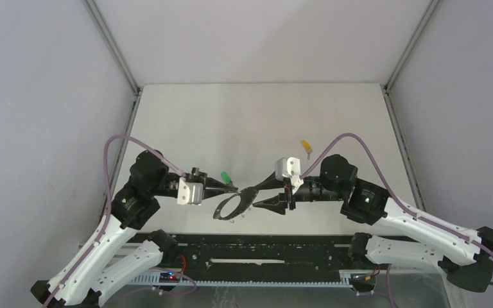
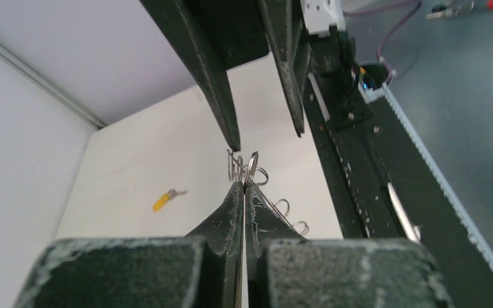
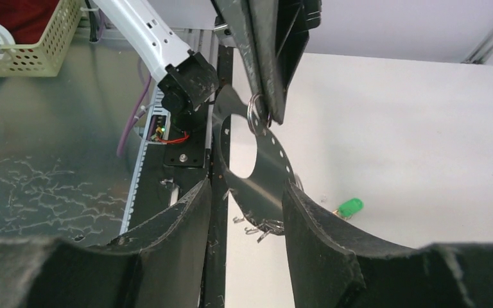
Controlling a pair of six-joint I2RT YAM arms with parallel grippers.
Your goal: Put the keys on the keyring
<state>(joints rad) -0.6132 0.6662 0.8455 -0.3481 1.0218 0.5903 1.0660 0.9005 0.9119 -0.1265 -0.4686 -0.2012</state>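
Observation:
The keyring point(image 1: 221, 210) is a dark flat oval plate with a wide hole, held off the table near the front edge. My left gripper point(image 1: 235, 189) is shut on its rim, and the wire loops point(image 2: 251, 168) stick out past the tips. Seen from the right wrist, the keyring point(image 3: 268, 176) hangs between the spread fingers of my right gripper point(image 3: 246, 187), which is open and holds nothing. The green key point(image 1: 226, 177) lies on the table just behind the left gripper. The yellow key point(image 1: 305, 145) lies farther back on the right, apart from both grippers.
A black rail point(image 1: 250, 253) runs along the table's near edge between the arm bases. Grey walls with metal posts enclose the table on three sides. Off the table, a pale basket point(image 3: 25, 38) shows in the right wrist view.

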